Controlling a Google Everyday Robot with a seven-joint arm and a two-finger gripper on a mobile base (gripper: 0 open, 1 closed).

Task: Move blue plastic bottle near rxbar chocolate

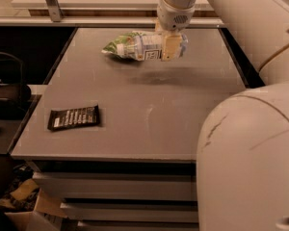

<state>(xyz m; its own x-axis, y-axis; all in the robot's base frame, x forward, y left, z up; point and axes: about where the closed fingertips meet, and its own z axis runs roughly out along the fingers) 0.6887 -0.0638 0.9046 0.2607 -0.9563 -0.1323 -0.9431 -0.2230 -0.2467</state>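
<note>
You see the rxbar chocolate lying flat near the front left corner of the table, close to the left edge. Toward the back edge, a little left of the middle, lies a green crinkled bag. Just in front of it, the blue plastic bottle is on its side in the air, cap pointing left, and its shadow falls on the surface below. The gripper comes from above near the back edge and pinches the bottle at its right end.
</note>
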